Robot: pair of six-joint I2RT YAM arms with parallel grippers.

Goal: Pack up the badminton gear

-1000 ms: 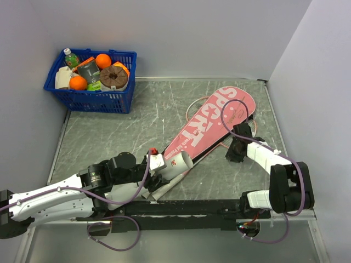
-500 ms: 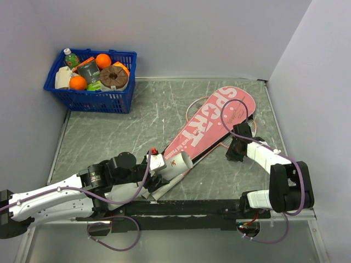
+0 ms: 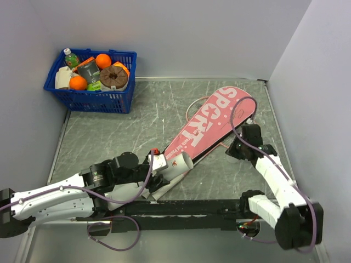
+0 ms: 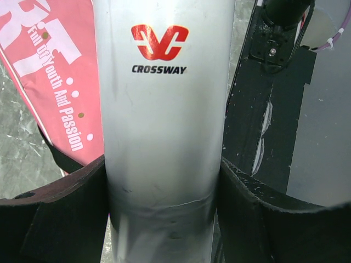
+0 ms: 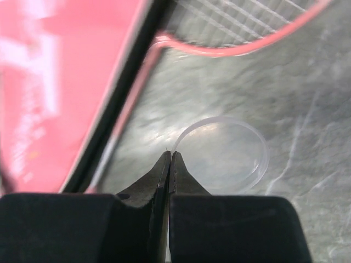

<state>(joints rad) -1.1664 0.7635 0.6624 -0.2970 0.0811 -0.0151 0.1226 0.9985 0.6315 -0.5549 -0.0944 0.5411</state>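
Note:
The long pink racket bag (image 3: 214, 118) lettered "SPORT" lies diagonally on the table, with a pink-framed racket (image 5: 230, 50) poking out from under it. A white tube (image 4: 164, 109) marked "CROSSWAY" rests by the bag's narrow end (image 3: 176, 163). My left gripper (image 4: 163, 164) is shut on the tube, one pad on each side. Right of the bag, my right gripper (image 5: 170, 154) is shut, its tips pinching the rim of a clear round lid (image 5: 225, 156). In the top view this gripper (image 3: 239, 150) hangs just off the bag's right edge. No shuttlecocks are in view.
A blue plastic basket (image 3: 90, 97) of groceries stands in the back left corner. Walls close the table at the back and right. A black rail (image 3: 181, 208) runs along the near edge between the arm bases.
The right gripper closed on the lid's rim. The right arm then lifted the lid a little, its elbow swinging towards the near edge. The left arm and the tube have stayed put.

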